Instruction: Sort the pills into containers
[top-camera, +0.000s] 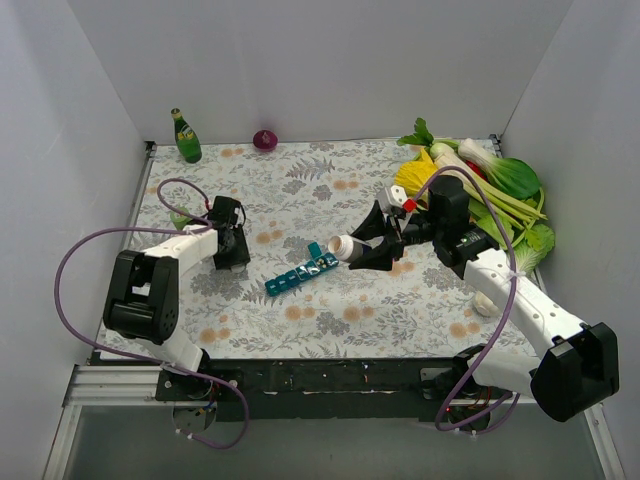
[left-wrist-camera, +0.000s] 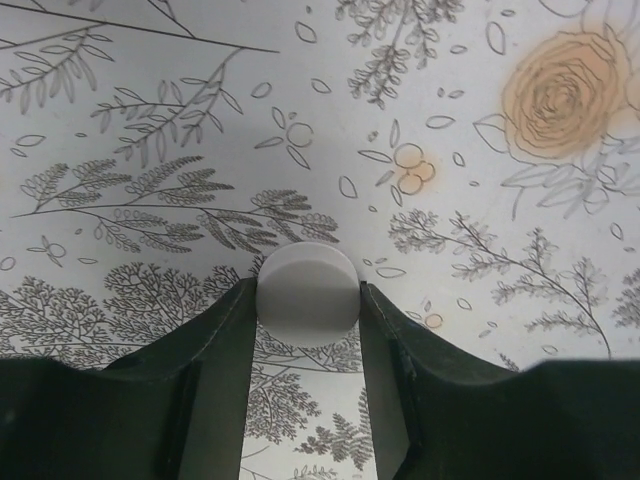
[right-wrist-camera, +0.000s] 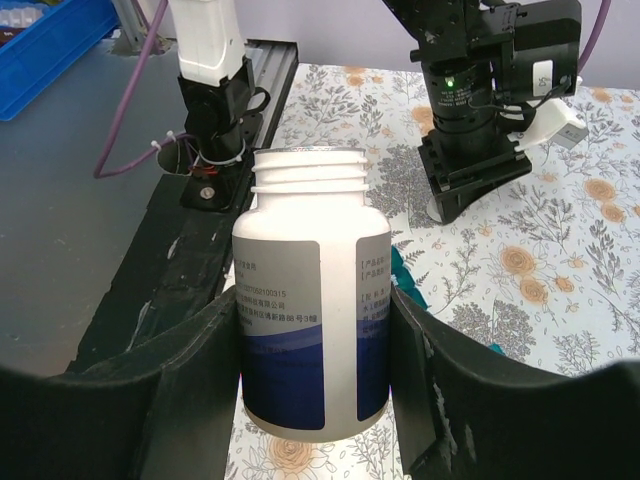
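The teal-blue pill-organiser strip (top-camera: 300, 270) lies slantwise mid-table; a sliver of it shows behind the bottle in the right wrist view (right-wrist-camera: 404, 285). My right gripper (top-camera: 372, 248) is shut on a white pill bottle (right-wrist-camera: 312, 330) with a blue-and-white label, its cap off and its open mouth tipped toward the strip's right end (top-camera: 342, 246). No pills show. My left gripper (top-camera: 232, 258) sits left of the strip, shut on a round white bottle cap (left-wrist-camera: 308, 293) just above the floral cloth.
A tall green glass bottle (top-camera: 186, 136) and a purple onion (top-camera: 265, 139) stand at the back. A small green can (top-camera: 180, 219) sits by the left arm. Leafy vegetables, a yellow item and a white radish (top-camera: 495, 190) crowd the right side.
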